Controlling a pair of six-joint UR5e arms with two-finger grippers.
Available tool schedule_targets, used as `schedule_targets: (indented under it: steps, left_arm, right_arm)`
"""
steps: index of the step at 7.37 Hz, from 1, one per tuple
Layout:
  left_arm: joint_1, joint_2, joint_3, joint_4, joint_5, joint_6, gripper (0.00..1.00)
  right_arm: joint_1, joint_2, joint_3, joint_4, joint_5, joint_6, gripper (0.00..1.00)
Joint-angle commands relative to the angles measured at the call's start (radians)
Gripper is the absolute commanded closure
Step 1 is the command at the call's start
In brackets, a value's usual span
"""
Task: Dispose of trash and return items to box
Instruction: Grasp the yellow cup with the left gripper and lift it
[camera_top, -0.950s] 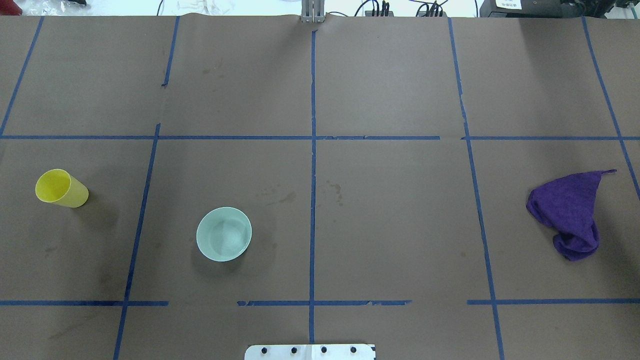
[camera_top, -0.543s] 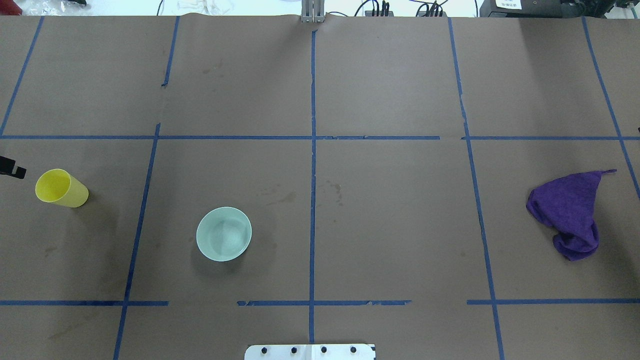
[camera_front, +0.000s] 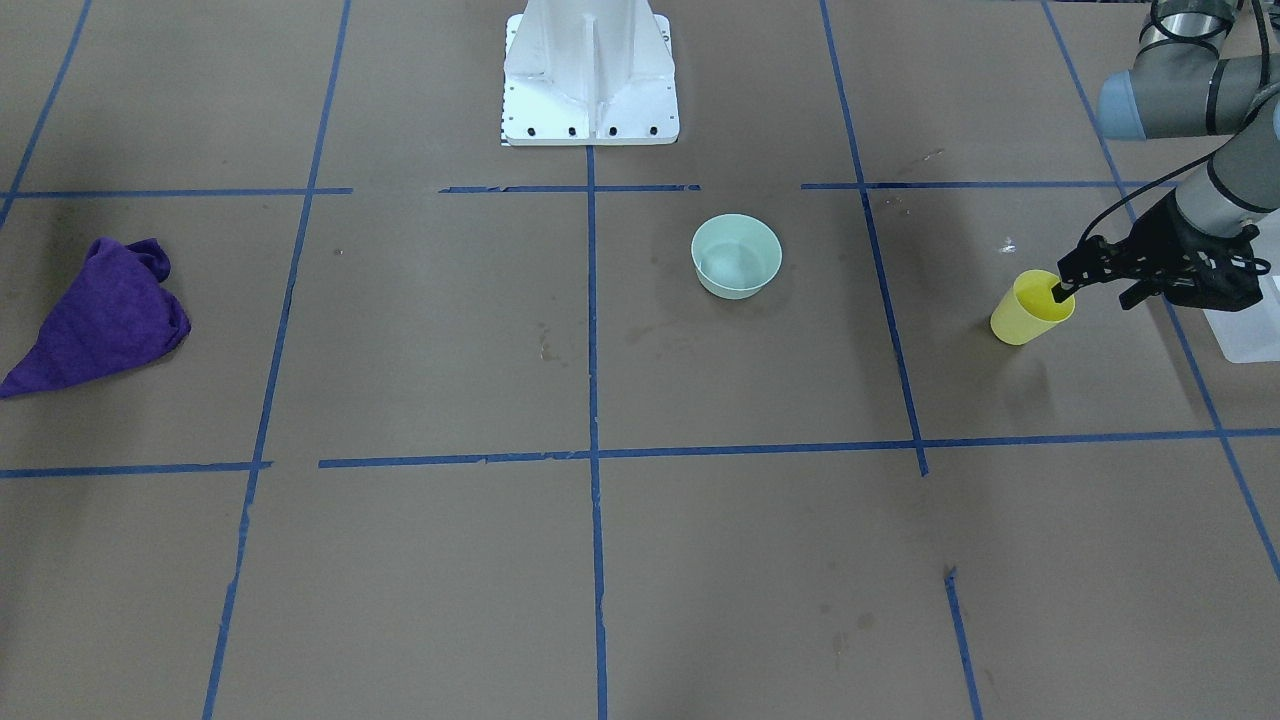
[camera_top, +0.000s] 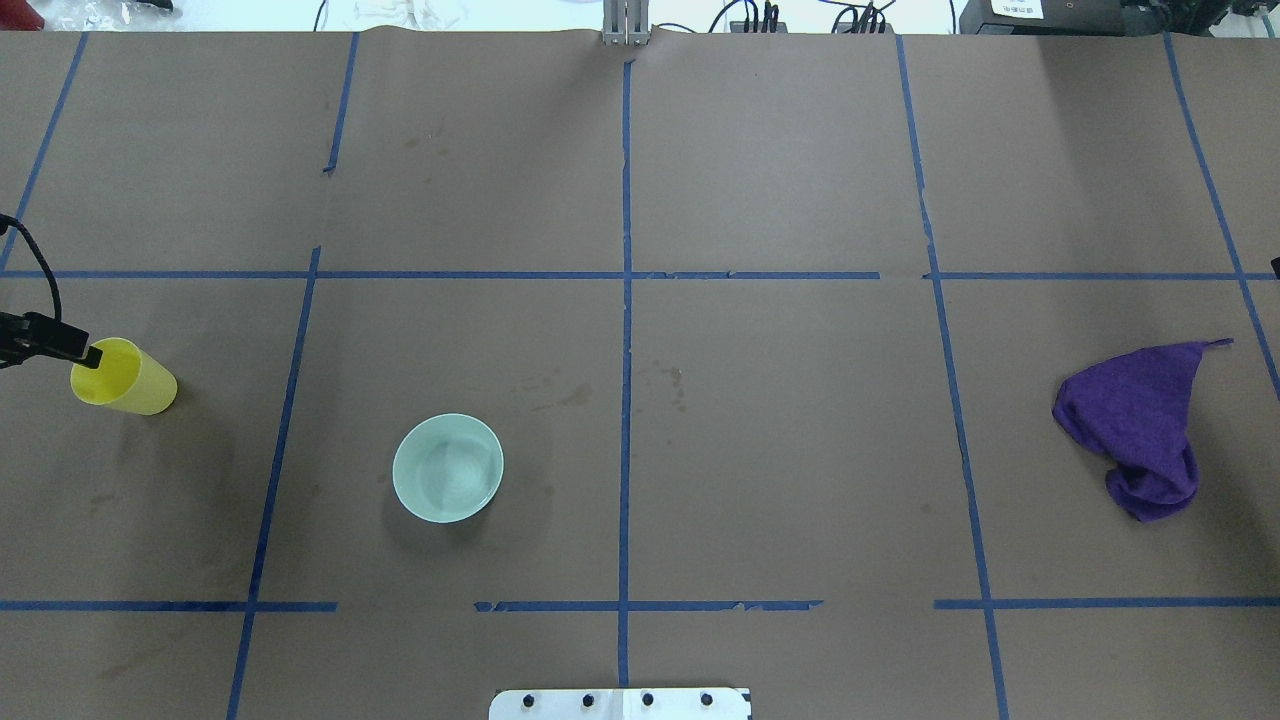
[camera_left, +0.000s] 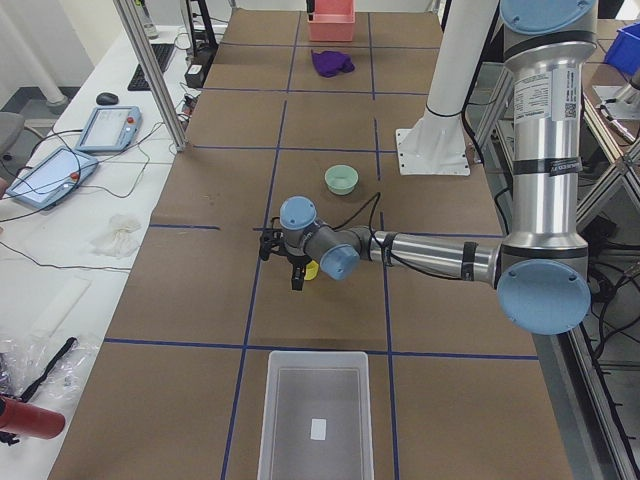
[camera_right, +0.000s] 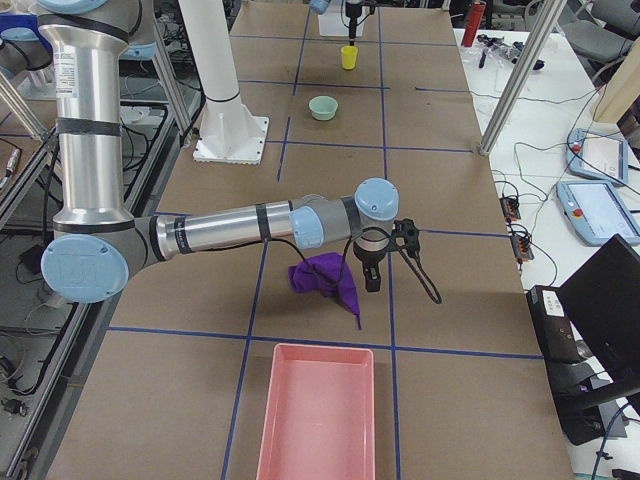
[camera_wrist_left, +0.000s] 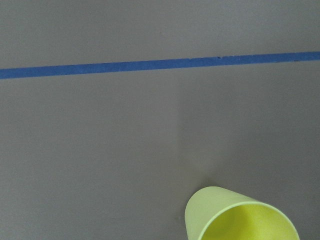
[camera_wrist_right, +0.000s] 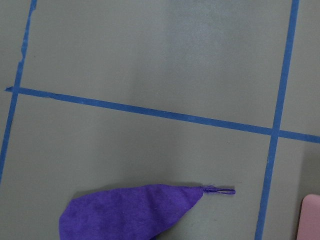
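Brown paper covered the desk. Since a second ago the left claw, wide open, had reached the small yellow plastic cup near the desk's left end, so grabbing looked next.

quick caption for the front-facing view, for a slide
Open left gripper hovers at the yellow cup; mint bowl sits mid-table, purple cloth at the opposite end.

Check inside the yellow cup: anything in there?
One finger of the left hand sits over the mouth of the yellow cup; otherwise only bare yellow plastic shows. The bottom is hidden by its wall.
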Motion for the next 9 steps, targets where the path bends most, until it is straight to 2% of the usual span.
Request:
schedule_targets:
  steps: [1, 4, 5, 6, 7, 8, 9]
  left_arm:
    - [0.032, -0.007, 0.024, -0.001, 0.001, 0.003, 0.06]
    - [0.046, -0.025, 0.037, -0.001, 0.012, 0.001, 0.09]
    - [0.049, -0.036, 0.051, 0.000, 0.032, 0.001, 0.19]
    - [0.049, -0.037, 0.057, -0.001, 0.044, 0.001, 0.58]
    - [0.059, -0.040, 0.053, 0.000, 0.094, 0.004, 0.86]
    - [0.073, -0.042, 0.051, 0.000, 0.104, -0.006, 1.00]
    - [0.072, -0.042, 0.044, 0.003, 0.104, -0.010, 1.00]
  right_arm:
    - [0.000, 0.000, -0.001, 0.000, 0.000, 0.000, 0.00]
    - [0.000, 0.000, -0.002, 0.000, -0.001, 0.000, 0.00]
    - [0.000, 0.000, -0.002, 0.000, -0.001, 0.000, 0.00]
    - [0.000, 0.000, -0.002, 0.000, -0.001, 0.000, 0.00]
    - [0.000, 0.000, -0.004, 0.000, -0.001, 0.000, 0.00]
    - [0.000, 0.000, -0.004, 0.002, -0.001, 0.000, 0.00]
    - [0.000, 0.000, -0.002, 0.002, -0.001, -0.002, 0.00]
